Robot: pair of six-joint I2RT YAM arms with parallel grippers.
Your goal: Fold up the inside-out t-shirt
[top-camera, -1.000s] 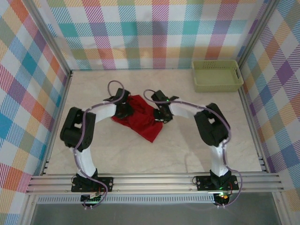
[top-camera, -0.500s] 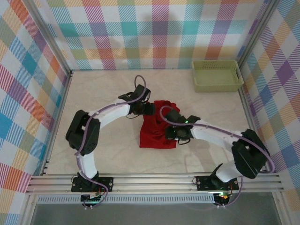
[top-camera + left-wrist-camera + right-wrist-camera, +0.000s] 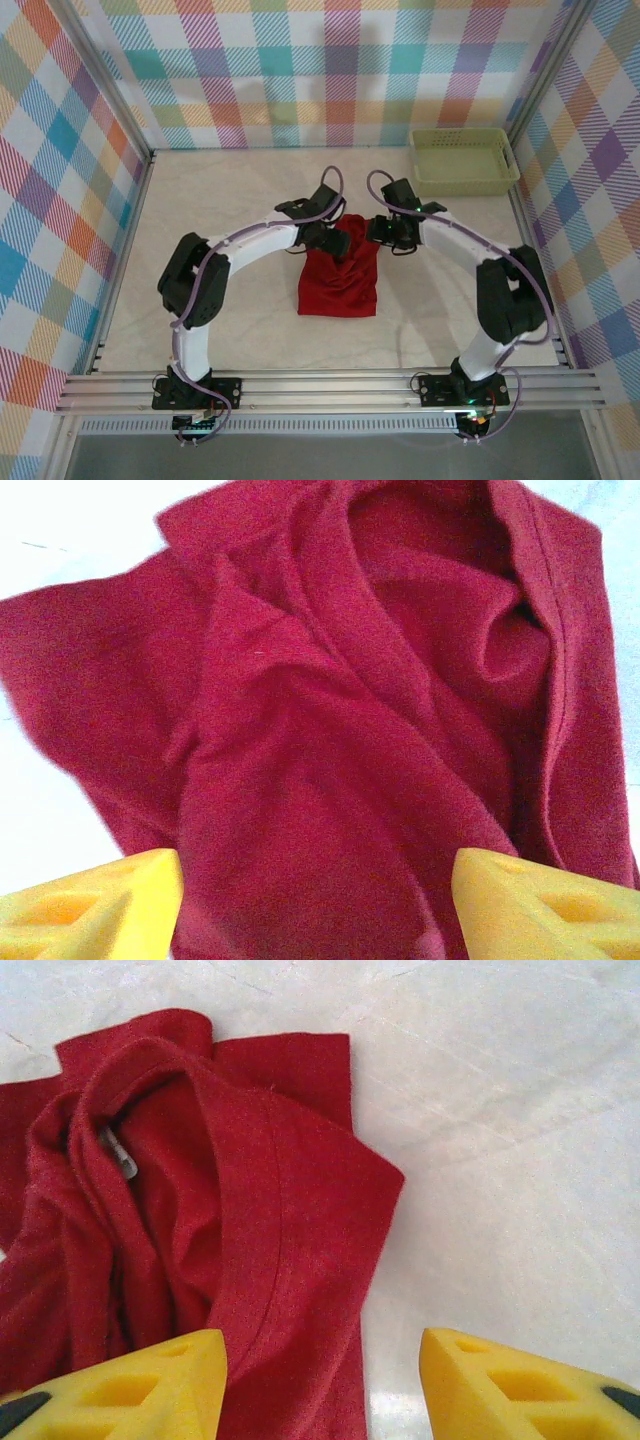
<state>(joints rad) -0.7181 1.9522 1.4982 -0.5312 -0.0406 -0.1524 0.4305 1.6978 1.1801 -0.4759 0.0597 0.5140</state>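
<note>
The inside-out t-shirt [image 3: 340, 275] is a deep-red cloth lying in a rumpled, roughly folded heap in the middle of the table. My left gripper [image 3: 335, 243] hovers over its far left part, open, with red cloth [image 3: 330, 780] under the gap between its yellow fingers [image 3: 100, 905]. My right gripper [image 3: 385, 232] is at the shirt's far right edge, open, its yellow fingers [image 3: 520, 1385] straddling the cloth's edge [image 3: 300, 1260] and bare table. A small white label [image 3: 120, 1155] shows inside the folds. Neither gripper holds anything.
A pale green plastic basket [image 3: 463, 160] stands at the back right corner. Checked walls close in the table [image 3: 250, 190] on three sides. Both arms arch over the middle of the table from the near rail [image 3: 330, 385].
Both grippers opened and let go of the shirt. The left moved right along the shirt's far edge; the right swung from the shirt's near side to its far right edge. The shirt stayed rumpled.
</note>
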